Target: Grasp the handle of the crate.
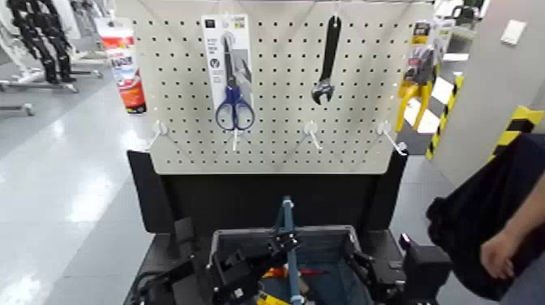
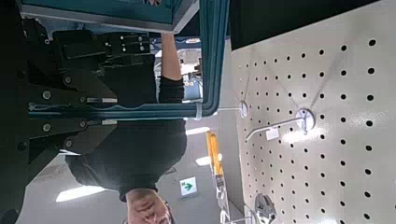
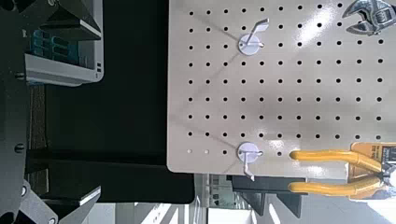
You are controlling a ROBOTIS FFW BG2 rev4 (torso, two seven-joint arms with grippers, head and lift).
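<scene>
The crate (image 1: 243, 237) is grey-blue and sits low in the middle of the head view, with tools inside. Its handle (image 1: 285, 217) is a thin teal-blue bar standing upright over the crate's middle. My left gripper (image 1: 278, 243) is at the handle from the left, closed on it, with one finger on each side of the bar. In the left wrist view the teal handle (image 2: 121, 110) runs between the dark fingers (image 2: 93, 47) of the left gripper (image 2: 131, 89). My right gripper (image 1: 412, 264) waits open beside the crate's right side, apart from it.
A white pegboard (image 1: 276, 122) stands behind the crate with blue-handled scissors in a packet (image 1: 233, 104), a black wrench (image 1: 327, 61), yellow pliers (image 1: 415, 85) and bare hooks. A person's dark sleeve and hand (image 1: 495, 251) are at the right.
</scene>
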